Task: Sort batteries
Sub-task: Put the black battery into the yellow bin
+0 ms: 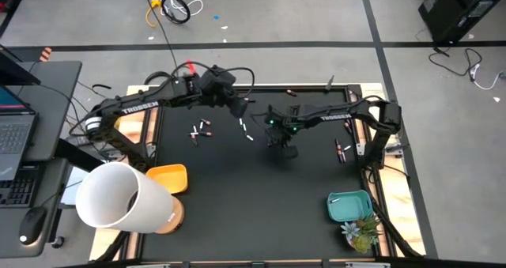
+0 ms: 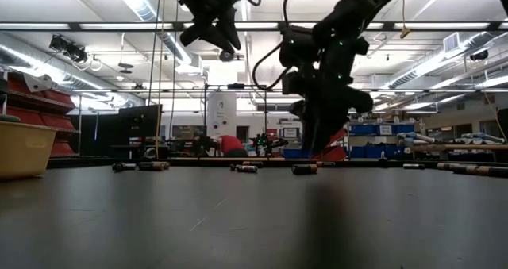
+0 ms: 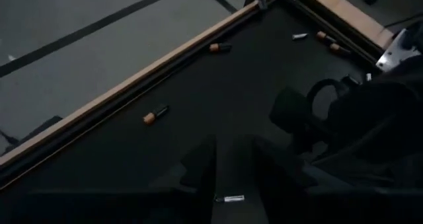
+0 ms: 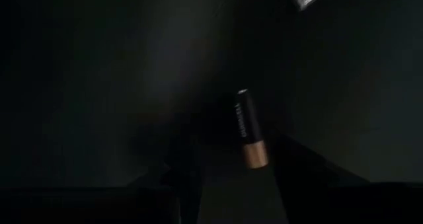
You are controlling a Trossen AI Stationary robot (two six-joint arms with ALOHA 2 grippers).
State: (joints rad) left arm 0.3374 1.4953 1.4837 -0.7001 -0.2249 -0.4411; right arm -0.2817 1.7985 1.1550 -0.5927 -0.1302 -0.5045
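Observation:
Batteries lie scattered on the black mat (image 1: 237, 189): a small group (image 1: 199, 130) at the left, two white ones (image 1: 246, 130) in the middle, a few (image 1: 341, 149) at the right. My right gripper (image 4: 241, 178) is open, low over the mat's middle. A dark battery with a copper end (image 4: 248, 128) lies on the mat between its fingers, untouched. My left gripper (image 3: 234, 164) hangs high above the far middle (image 1: 237, 110), open and empty. A white battery (image 3: 229, 199) shows on the mat below its gap.
A yellow bin (image 1: 168, 177) stands near left and a teal bin (image 1: 348, 206) near right. A large white cylinder (image 1: 118, 197) rises at the near left corner. A wooden frame (image 3: 165, 62) edges the mat, with more batteries (image 3: 156, 113) along its far side.

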